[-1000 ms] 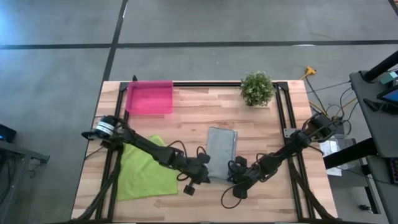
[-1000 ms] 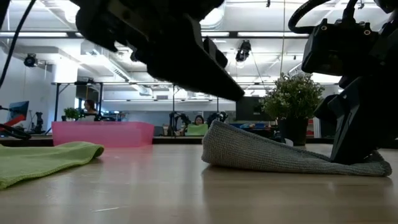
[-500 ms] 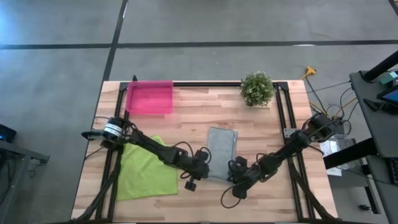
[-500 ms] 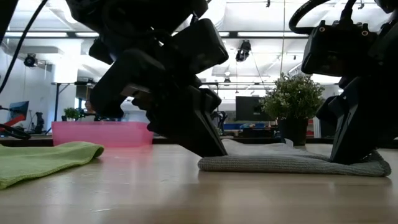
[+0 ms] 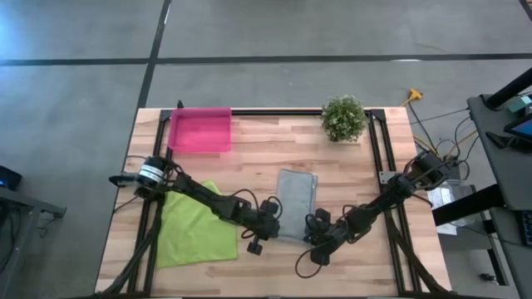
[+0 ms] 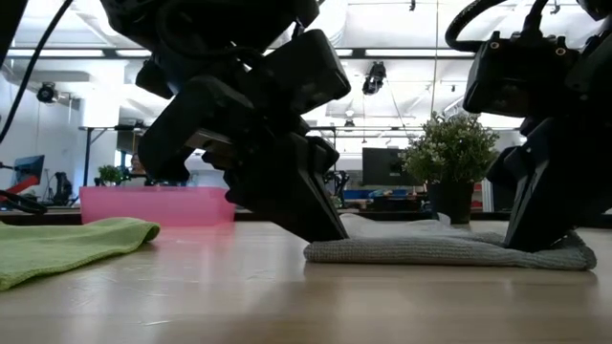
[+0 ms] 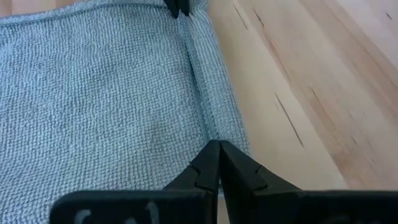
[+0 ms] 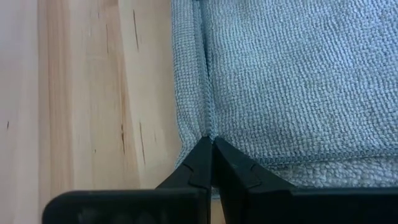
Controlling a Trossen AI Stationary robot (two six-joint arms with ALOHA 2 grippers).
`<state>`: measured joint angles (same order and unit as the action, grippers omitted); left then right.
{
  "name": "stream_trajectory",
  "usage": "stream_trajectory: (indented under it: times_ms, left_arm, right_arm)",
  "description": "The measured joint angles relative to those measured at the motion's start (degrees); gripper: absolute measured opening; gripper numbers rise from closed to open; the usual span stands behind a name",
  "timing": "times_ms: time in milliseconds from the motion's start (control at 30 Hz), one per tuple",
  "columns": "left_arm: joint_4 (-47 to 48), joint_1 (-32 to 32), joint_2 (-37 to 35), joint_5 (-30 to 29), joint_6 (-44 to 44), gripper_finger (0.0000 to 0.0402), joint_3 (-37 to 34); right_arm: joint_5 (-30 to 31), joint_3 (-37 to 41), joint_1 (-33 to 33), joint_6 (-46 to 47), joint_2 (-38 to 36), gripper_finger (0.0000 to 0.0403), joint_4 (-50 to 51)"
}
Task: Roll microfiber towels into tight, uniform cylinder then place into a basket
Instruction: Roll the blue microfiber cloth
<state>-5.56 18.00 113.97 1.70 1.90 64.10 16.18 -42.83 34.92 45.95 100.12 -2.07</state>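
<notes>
From above, the wooden table [image 5: 249,162] carries the grey towel [image 5: 296,201], folded into a narrow strip near the middle, with the lime green towel [image 5: 198,226] spread flat well to its left. The pink basket [image 5: 200,129] sits at the far left corner and a potted plant [image 5: 343,117] at the far right. The left gripper [image 5: 273,221] reaches to the strip's near left corner, the right gripper [image 5: 318,226] to its near right corner.

At table height, the grey towel [image 6: 449,248] lies low on the wood, a dark gripper pressed down at each end; the green towel [image 6: 67,244] and the basket [image 6: 158,204] lie off to the side.

Past the left wrist, the left gripper [image 7: 217,149] has its fingertips pinched together on the hem of the grey towel [image 7: 99,106].

Past the right wrist, the right gripper [image 8: 208,146] is likewise clamped tight on the edge of the grey towel [image 8: 292,81]
</notes>
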Motion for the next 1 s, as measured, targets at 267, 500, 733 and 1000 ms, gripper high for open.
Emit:
stream_trajectory:
  times_ms: [267, 500, 733, 1000]
  left_arm:
    - [-0.1, 0.0, 0.0, -0.7, 0.0, 0.0000, -0.3]
    - [-0.3, 0.0, 0.0, -1.3, -0.1, 0.0000, -0.6]
    - [0.0, 0.0, 0.0, -1.4, -0.4, 0.0000, -0.6]
    - [1.1, 0.3, 0.0, -1.6, -3.1, 0.0000, -0.3]
  right_arm:
    - [0.4, 0.0, 0.0, -1.4, -0.1, 0.0051, -0.2]
    - [0.6, 0.0, 0.0, -1.4, -0.2, 0.0099, -0.3]
    - [0.4, 0.0, 0.0, -1.3, -0.5, 0.0116, 0.2]
    - [-1.2, 0.0, 0.3, 0.6, -5.2, 0.0107, 1.1]
